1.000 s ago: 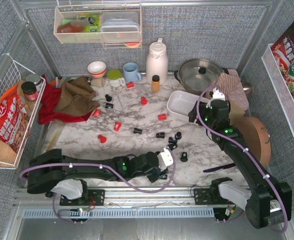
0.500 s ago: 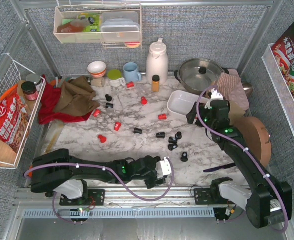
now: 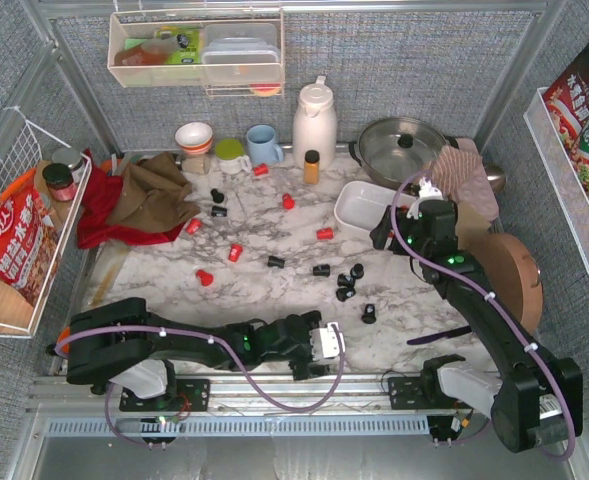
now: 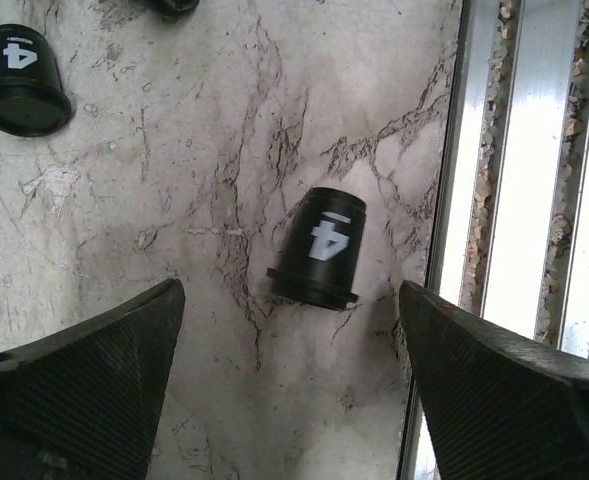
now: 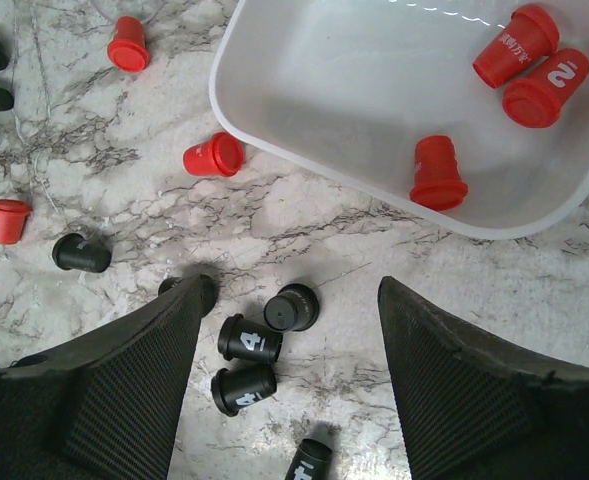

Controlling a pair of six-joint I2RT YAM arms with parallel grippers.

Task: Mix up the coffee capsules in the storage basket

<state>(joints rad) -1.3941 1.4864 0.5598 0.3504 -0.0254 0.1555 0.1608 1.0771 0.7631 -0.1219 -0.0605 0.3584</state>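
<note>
Storage basket [image 3: 359, 208]: a shallow white tray with rounded corners and solid walls. It sits flat toward the bench's far right corner. I count three red coffee capsules [image 5: 437, 172] inside, two of them touching. The rest are scattered over the bench's middle. Red ones [image 3: 235, 252] lie mostly left and far, and black ones [image 3: 345, 289] cluster off the basket's near side. One black capsule [image 4: 319, 250], marked 4, lies on its side just beside the near edge.

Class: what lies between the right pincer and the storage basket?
Right wrist view: bare marble, several black capsules by the right pincer, one red capsule beside the storage basket.
</note>
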